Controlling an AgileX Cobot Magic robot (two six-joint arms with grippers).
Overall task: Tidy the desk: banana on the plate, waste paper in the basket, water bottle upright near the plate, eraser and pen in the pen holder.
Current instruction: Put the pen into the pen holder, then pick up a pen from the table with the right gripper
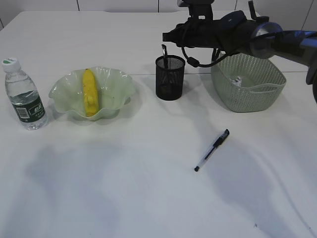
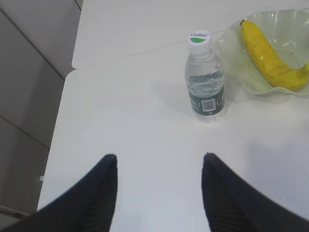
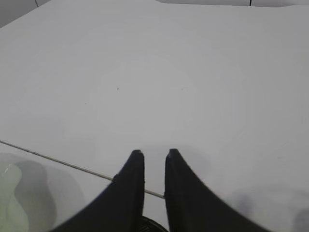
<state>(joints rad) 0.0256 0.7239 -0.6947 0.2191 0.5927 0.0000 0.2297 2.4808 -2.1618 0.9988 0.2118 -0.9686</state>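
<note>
The banana point(image 1: 89, 92) point(image 2: 270, 55) lies in the pale green wavy plate point(image 1: 119, 87). The water bottle point(image 1: 24, 94) point(image 2: 205, 79) stands upright left of the plate. A black mesh pen holder point(image 1: 170, 79) stands mid-table, and a small dark thing pokes above its rim; I cannot tell what it is. A pen point(image 1: 212, 150) lies on the table in front. White waste paper point(image 1: 237, 79) sits in the green basket point(image 1: 257, 94). My right gripper point(image 1: 167, 35) point(image 3: 153, 153) hovers over the holder, its jaws narrowly open and empty. My left gripper point(image 2: 159, 157) is open above bare table, short of the bottle.
The right arm point(image 1: 257, 39) stretches from the right across the basket's back. A seam in the tabletop point(image 3: 58, 162) runs behind the holder. The table's left edge point(image 2: 60, 121) lies close to the left gripper.
</note>
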